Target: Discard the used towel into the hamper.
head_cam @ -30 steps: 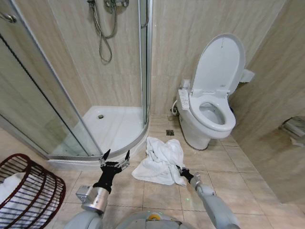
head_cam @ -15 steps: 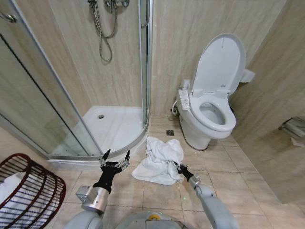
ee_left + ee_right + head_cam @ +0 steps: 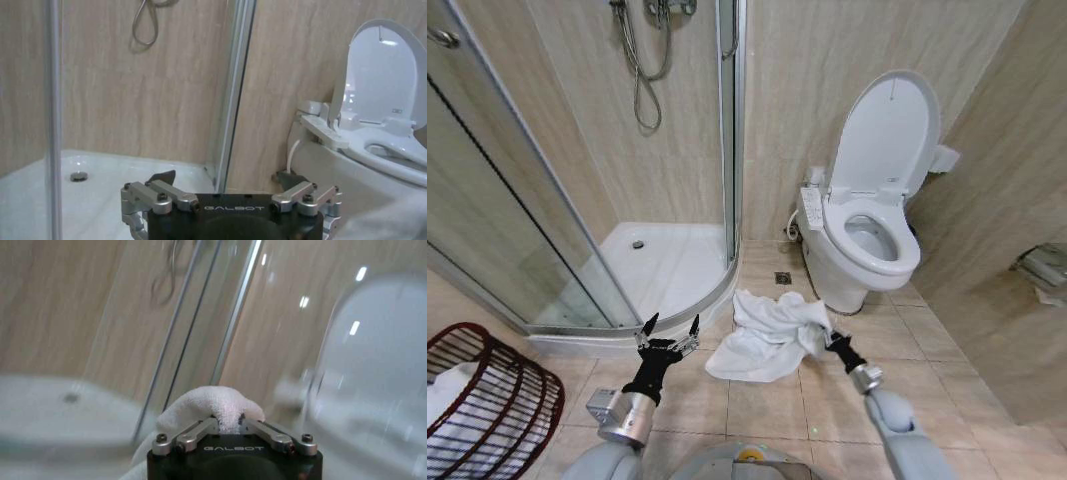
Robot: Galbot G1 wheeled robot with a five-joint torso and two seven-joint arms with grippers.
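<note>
- The shower enclosure (image 3: 627, 200) takes up my left side; its curved base edge runs just ahead of my left gripper (image 3: 668, 327), whose fingers are spread wide on nothing.
- The toilet (image 3: 867, 220) stands ahead on my right, lid up, open tile in front of it.
- The hamper (image 3: 487, 400) sits at my far left on the floor, well apart from the towel.
- The towel (image 3: 767, 335) lies between shower and toilet; one edge is lifted.
- My right gripper (image 3: 825, 338) is pinched closed on that edge.
</note>
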